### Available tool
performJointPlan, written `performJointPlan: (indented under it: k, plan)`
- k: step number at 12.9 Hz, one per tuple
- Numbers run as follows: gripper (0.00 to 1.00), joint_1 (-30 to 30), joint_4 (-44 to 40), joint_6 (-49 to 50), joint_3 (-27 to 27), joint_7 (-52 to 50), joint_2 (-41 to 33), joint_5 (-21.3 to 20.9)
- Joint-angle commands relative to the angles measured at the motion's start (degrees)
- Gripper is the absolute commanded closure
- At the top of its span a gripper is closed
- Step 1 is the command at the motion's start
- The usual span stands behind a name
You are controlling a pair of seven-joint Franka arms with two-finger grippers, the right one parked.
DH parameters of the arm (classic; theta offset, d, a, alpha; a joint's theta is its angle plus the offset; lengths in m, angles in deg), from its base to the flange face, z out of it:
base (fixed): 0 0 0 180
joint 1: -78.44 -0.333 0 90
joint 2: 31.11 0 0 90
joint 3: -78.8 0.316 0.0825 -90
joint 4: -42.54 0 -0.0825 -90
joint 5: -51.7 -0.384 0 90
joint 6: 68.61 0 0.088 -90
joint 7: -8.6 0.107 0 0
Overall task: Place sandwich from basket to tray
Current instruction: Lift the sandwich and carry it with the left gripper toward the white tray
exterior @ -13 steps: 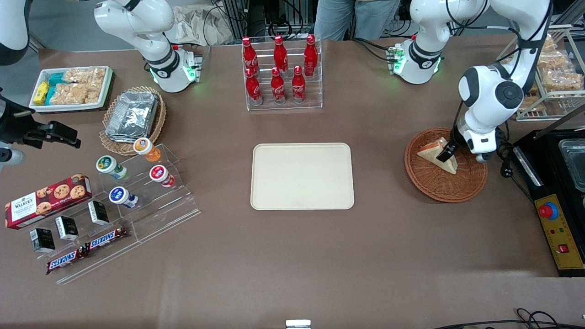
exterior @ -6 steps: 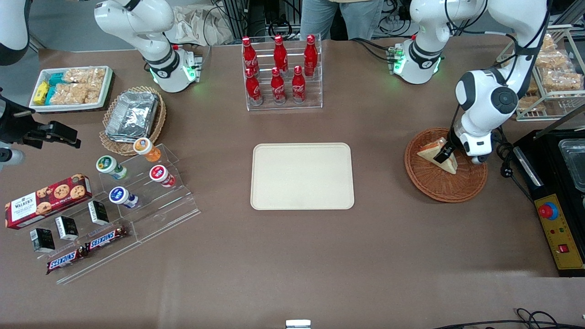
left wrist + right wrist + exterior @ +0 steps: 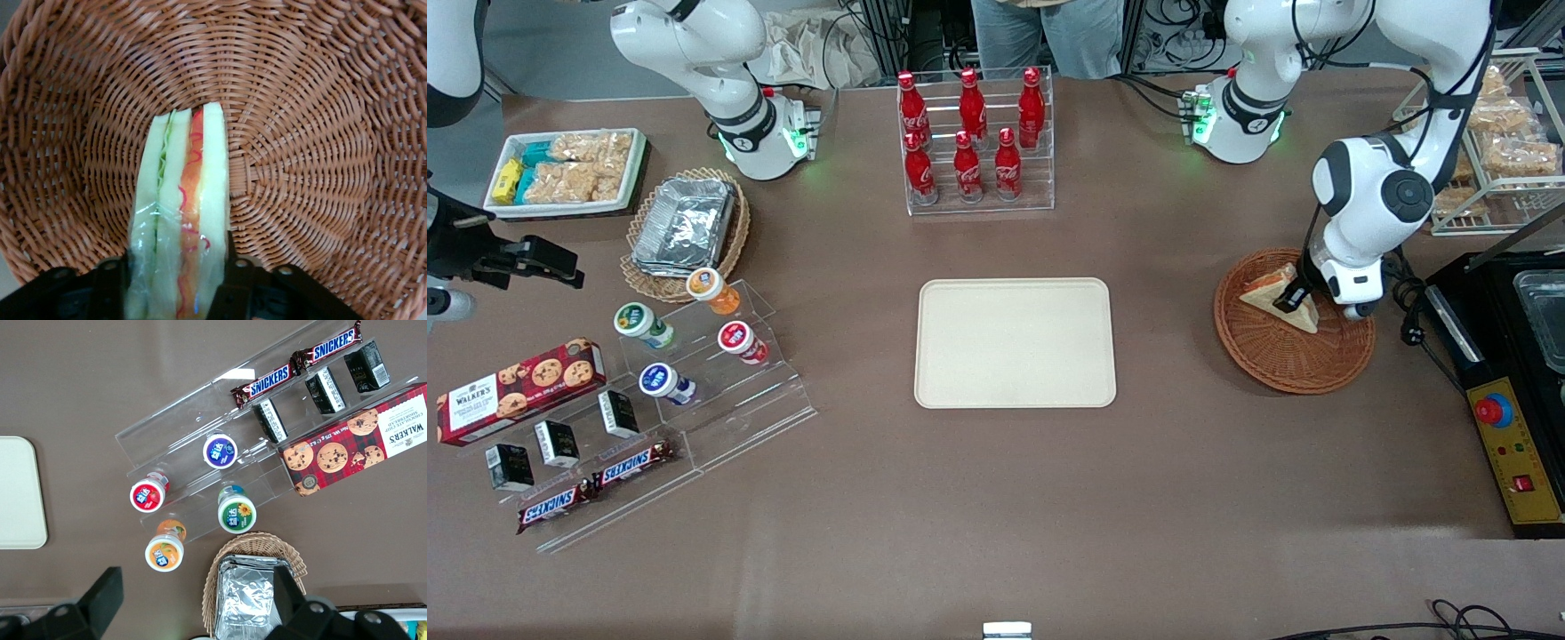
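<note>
1. Left wrist view has the gripper down in the basket, one finger either side of the sandwich, apparently closed on the wedge's wide end, though actual contact is hard to confirm.
2. From that view, the wedge's long axis runs straight out from the gripper, filling edge up; orange-red and green layers show under clear wrap.
3. Front view puts the sandwich in the basket toward the working arm's end of the counter, with the gripper on it.
4. That leaves the tray bare and well apart toward the counter's middle, so the carry should be a lift, then a sideways run.
5. Readable print: "SNICKERS" bars, a "WALKER'S" cookie box, and red cola bottles with script too small to read.
</note>
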Motion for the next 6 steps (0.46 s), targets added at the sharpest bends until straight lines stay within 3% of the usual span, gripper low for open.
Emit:
performJointPlan:
  k: [1,6]
  plan:
    - [1.00,0.09,0.17,-0.56,-0.90,-0.20,-1.83,-0.08]
    - [1.00,1.66,-4.75,13.67,-2.83,5.77,-9.12,-0.17]
